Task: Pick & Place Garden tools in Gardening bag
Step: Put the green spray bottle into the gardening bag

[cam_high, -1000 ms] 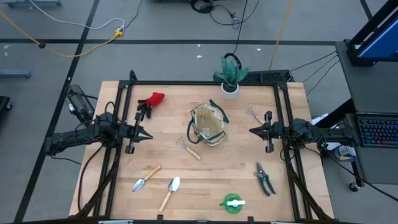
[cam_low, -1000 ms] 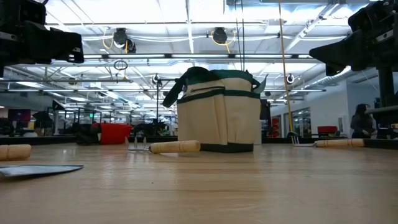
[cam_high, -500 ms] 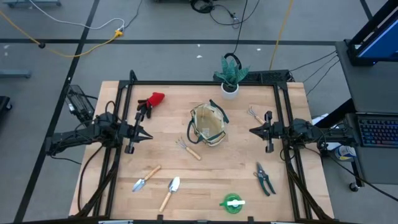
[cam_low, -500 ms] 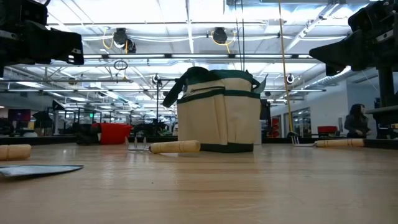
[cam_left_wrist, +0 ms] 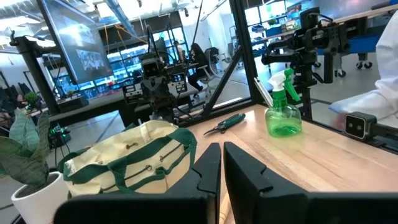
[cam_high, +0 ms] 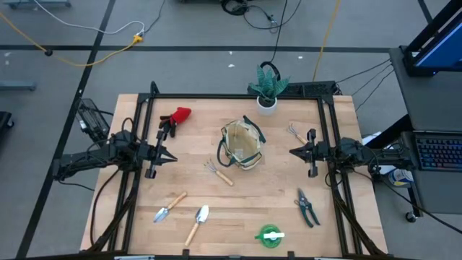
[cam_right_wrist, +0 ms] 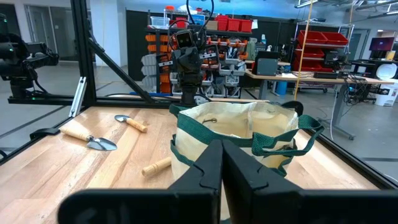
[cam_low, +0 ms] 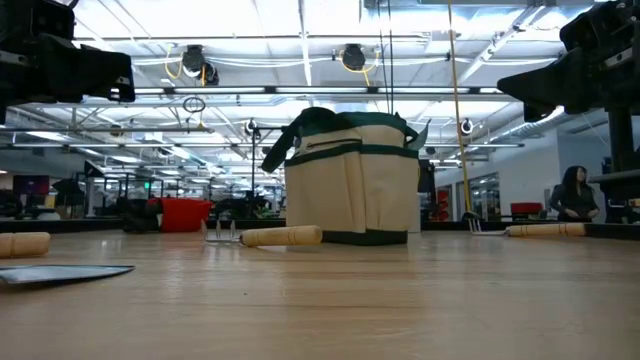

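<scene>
Two grippers I see idle above the table [cam_high: 289,209]: left gripper [cam_high: 172,154] nearly closed on nothing, right gripper [cam_high: 292,152] fully closed, empty. Between them stands the bag [cam_high: 242,145]. Rake [cam_high: 217,172] just beside it; two trowels [cam_high: 180,212], shears [cam_high: 307,208], green spray bottle [cam_high: 270,234] along the near edge; red-and-black piece [cam_high: 175,118] at the far left.

The wooden bench [cam_high: 274,195] carries the gardening bag [cam_high: 242,146] at its middle, a potted plant [cam_high: 267,88] behind. Around lie two trowels [cam_high: 180,211], a hand rake [cam_high: 217,172], shears [cam_high: 307,207], a green sprayer [cam_high: 271,235] and a red-and-black piece [cam_high: 175,118].
</scene>
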